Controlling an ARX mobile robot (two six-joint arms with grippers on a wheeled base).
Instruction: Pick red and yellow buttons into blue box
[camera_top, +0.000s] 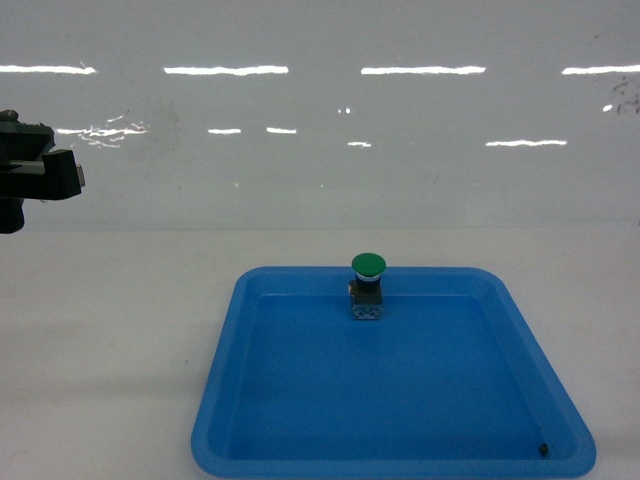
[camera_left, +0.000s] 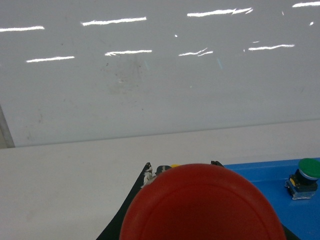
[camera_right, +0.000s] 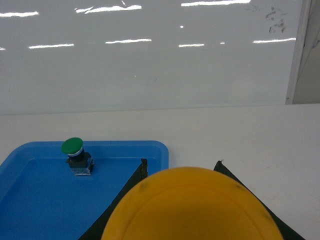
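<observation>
Left gripper (camera_left: 200, 200): gripping the red button (camera_left: 202, 205), cap filling the bottom of the left wrist view, jaws closing on it from both sides.
Right gripper (camera_right: 190, 205): gripping the yellow button (camera_right: 192, 207), cap filling the bottom of the right wrist view, dark jaws flanking it.
Shallow blue tray (camera_top: 300, 440): lying at the near middle of the white bench (camera_top: 110, 350), holding only the green button (camera_top: 367, 285) near its far rim.
Blue box: the shallow blue tray, showing in every view.
Progress: both picks looking done, both buttons being held aloft, clear of the tray.
Remaining: carrying both to the box and releasing them inside; neither drop yet made, judging from these views.
</observation>
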